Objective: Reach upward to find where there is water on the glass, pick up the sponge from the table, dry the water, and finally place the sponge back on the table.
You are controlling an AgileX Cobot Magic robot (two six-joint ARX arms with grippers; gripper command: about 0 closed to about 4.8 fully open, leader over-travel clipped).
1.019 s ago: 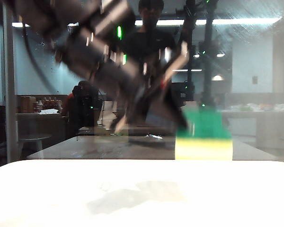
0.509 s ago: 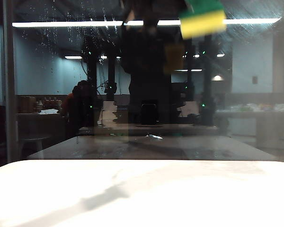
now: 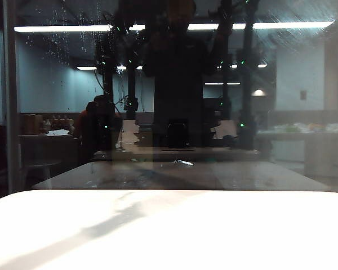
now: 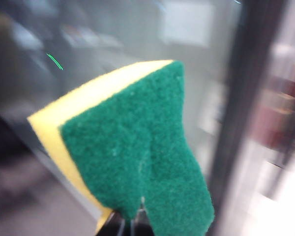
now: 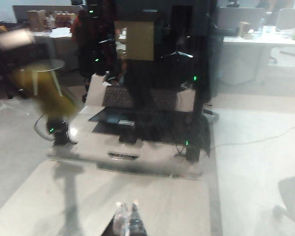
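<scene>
near the glass (image 4: 137,44), left tool (image 4: 132,223) pinches yellow-green sponge (image 4: 132,152); right tool (image 5: 128,219) closed, empty.

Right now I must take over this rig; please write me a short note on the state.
Left gripper: shut on the yellow foam sponge with green scouring layer, raised near the large dark glass pane.
Right gripper: tips together, empty, facing the glass.
Whitish water droplets sit high on the glass, unwiped.
Done: sponge picked up.
Left: dry the water, return sponge to the white table.
</scene>
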